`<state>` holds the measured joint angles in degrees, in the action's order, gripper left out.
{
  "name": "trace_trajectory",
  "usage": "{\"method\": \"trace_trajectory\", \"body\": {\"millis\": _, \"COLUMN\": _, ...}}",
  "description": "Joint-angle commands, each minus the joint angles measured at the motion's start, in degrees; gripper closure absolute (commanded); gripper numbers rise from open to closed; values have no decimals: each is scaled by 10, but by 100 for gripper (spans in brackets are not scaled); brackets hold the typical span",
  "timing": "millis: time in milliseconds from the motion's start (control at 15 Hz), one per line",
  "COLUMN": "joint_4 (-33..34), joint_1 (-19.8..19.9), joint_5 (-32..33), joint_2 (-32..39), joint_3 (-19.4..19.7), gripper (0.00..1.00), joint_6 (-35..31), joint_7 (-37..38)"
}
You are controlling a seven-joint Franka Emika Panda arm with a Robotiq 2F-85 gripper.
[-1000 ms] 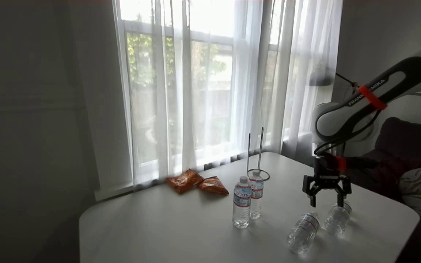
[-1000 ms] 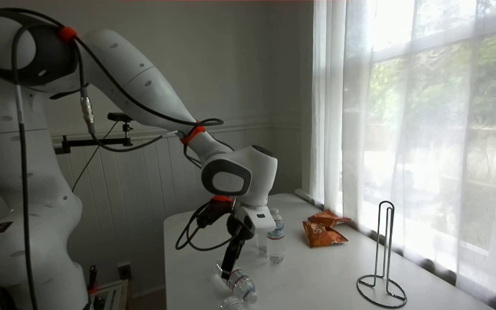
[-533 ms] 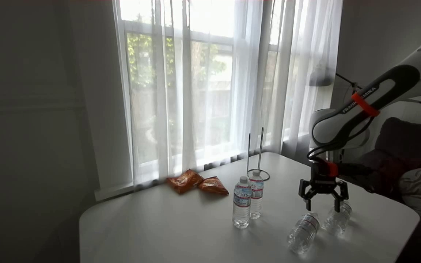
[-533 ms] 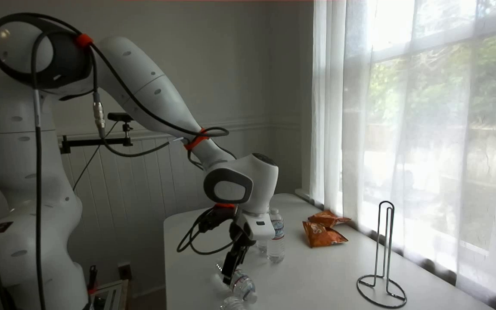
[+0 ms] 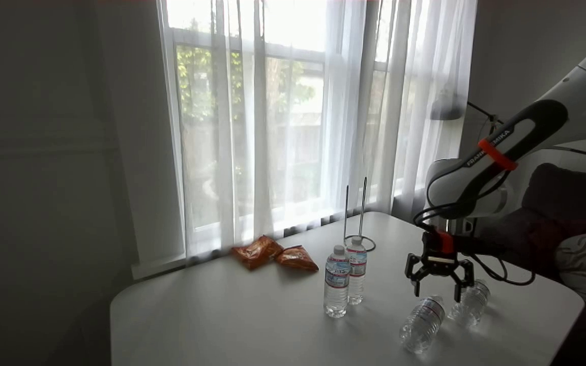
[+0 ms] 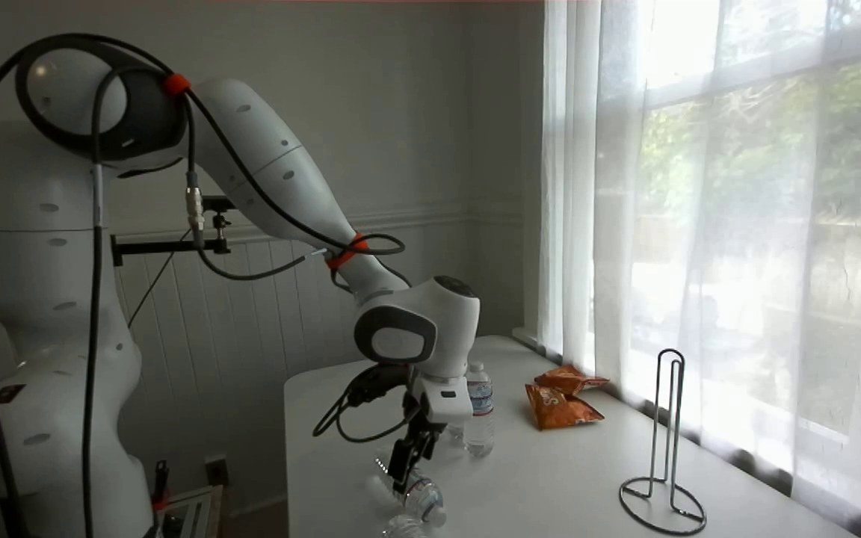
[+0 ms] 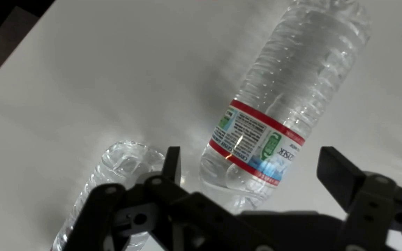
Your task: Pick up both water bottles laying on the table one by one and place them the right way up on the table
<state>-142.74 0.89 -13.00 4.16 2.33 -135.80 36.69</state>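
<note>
Hand [image 7: 249,162] lower since earlier frame, jaws apart; lying bottle [image 7: 281,101] below gap, second bottle [image 7: 127,162] beside it.

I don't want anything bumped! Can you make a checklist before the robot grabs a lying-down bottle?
1. Gripper open: ok.
2. Crystal Geyser water bottle between the fingers in the wrist view: ok.
3. That bottle square to the gripper: not ok, it slants.
4. Second lying water bottle out of the way: cannot tell, the gripper partly hides it.
5. Standing water bottles apart from the gripper in an exterior view: ok.
</note>
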Motion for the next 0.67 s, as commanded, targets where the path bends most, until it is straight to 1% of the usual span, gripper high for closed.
{"method": "trace_trajectory", "body": {"millis": 0, "joint_4": -12, "joint_1": -11, "joint_5": -10, "joint_2": 14, "joint_3": -7, "gripper": 0, "joint_6": -41, "joint_7": 42}}
{"method": "trace_trajectory", "body": {"millis": 467, "joint_4": -21, "joint_1": -21, "joint_5": -17, "joint_2": 38, "joint_3": -9, "gripper": 0, "joint_6": -125, "joint_7": 67}}
{"method": "trace_trajectory", "body": {"millis": 600, "joint_4": -22, "joint_1": -24, "joint_5": -10, "joint_2": 43, "joint_3": -8, "gripper": 0, "joint_6": -143, "joint_7": 76}}
